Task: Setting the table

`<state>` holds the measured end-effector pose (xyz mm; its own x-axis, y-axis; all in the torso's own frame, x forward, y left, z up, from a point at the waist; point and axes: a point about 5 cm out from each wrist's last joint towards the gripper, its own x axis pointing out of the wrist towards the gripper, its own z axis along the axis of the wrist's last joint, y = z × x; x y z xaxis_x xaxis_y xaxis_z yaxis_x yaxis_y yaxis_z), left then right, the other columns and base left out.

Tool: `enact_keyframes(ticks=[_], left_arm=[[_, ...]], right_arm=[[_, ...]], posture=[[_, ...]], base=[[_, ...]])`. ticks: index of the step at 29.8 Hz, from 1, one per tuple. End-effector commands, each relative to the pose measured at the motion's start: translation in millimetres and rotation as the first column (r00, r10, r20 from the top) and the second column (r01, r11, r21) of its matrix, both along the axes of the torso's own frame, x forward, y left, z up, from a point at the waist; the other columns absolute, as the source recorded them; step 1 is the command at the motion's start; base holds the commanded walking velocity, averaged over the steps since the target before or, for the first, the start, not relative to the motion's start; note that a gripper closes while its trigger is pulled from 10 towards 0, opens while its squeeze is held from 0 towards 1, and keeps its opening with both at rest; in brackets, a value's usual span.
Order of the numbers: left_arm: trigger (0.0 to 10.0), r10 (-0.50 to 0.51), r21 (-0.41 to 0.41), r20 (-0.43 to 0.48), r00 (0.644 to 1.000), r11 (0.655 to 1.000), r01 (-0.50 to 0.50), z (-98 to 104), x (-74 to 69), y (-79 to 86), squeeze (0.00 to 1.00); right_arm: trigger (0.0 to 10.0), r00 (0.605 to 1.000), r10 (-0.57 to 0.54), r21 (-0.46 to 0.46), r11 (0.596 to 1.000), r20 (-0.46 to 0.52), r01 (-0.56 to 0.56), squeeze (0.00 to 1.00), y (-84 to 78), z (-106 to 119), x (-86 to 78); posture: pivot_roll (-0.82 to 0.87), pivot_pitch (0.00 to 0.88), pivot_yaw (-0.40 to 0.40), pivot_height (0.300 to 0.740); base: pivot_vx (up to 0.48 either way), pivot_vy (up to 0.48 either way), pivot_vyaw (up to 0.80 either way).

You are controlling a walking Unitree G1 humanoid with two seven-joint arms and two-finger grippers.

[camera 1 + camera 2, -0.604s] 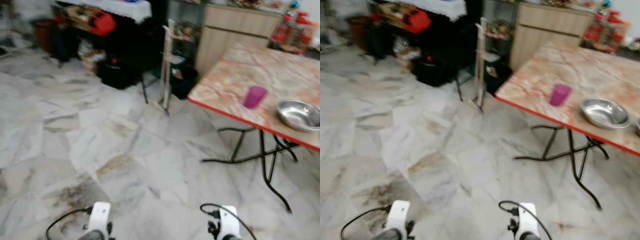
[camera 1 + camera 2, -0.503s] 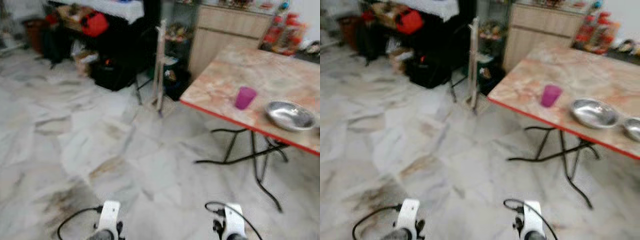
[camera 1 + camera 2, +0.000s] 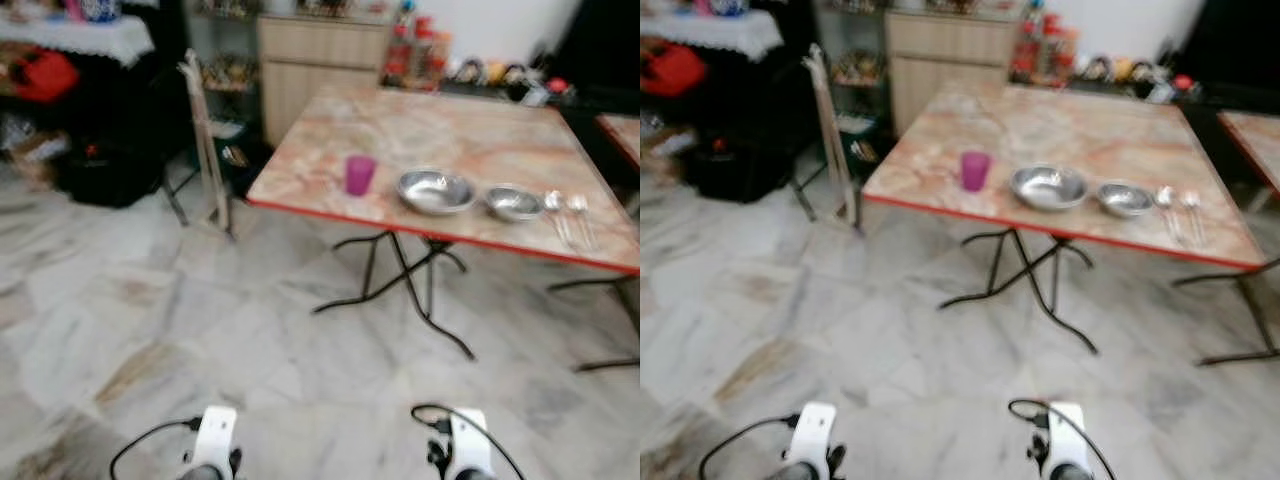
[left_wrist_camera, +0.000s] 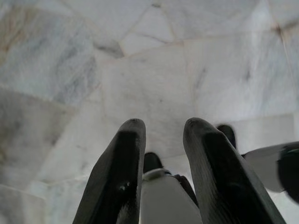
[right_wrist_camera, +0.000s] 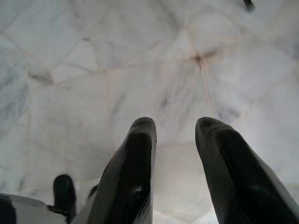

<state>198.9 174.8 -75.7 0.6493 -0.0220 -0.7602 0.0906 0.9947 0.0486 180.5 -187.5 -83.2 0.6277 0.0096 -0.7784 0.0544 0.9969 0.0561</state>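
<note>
1. The robot stood on the marble floor (image 3: 150, 320), well apart from the table (image 3: 470, 150), which lay ahead of both grippers and somewhat to their right.
2. The left gripper (image 4: 161, 140) hung low, pointing down at the floor tiles; its two black fingers (image 4: 122, 172) stood a narrow gap apart with nothing between them.
3. The right gripper (image 5: 175, 135) hung the same way beside it, its fingers (image 5: 131, 172) slightly parted and empty.
4. On the table, far forward of the grippers, a purple cup (image 3: 360, 174) stood upright near the front edge, mouth up.
5. Just to the cup's right sat a large steel bowl (image 3: 435, 190), then a smaller bowl (image 3: 513, 202), both right way up and apart from each other.
6. Furthest right lay two spoons (image 3: 568, 215), side by side; their long axes ran roughly from the table's far side toward its near edge, with the bowls of the spoons at the far end, though blur made this hard to be sure of.
7. By my judgement the task had hardly begun: the pieces were lined up along the near edge rather than arranged as a place setting, and neither gripper held anything.
8. What seemed left was the walk to the table, then moving cup, bowls and spoons into place.
</note>
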Motion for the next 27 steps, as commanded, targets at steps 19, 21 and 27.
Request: enact_keyframes(ticks=[19,21,27], left_arm=[[10.0,-0.037,0.004,-0.019,0.999,0.999,0.038,-1.9,-2.4,-3.8,0.0],[10.0,-0.036,0.009,-0.022,0.999,0.999,0.036,-1.9,-2.4,-3.3,0.0],[10.0,-0.027,0.014,-0.026,0.999,1.0,0.027,-1.7,-1.6,-2.8,0.0]], right_arm=[[10.0,1.0,0.0,0.003,1.0,0.006,0.0,0.0,0.9,-0.7,-2.0],[10.0,1.0,-0.004,0.005,1.0,0.008,0.004,0.0,1.0,-0.5,-1.6],[10.0,1.0,-0.007,0.005,1.0,0.013,0.007,0.0,0.9,0.3,0.2]], posture=[[0.01,0.0,-0.027,0.725],[0.01,0.0,-0.028,0.725],[0.01,0.0,-0.03,0.725]], base=[[0.0,0.0,-0.57],[0.0,0.0,0.0],[0.0,0.0,0.0]])
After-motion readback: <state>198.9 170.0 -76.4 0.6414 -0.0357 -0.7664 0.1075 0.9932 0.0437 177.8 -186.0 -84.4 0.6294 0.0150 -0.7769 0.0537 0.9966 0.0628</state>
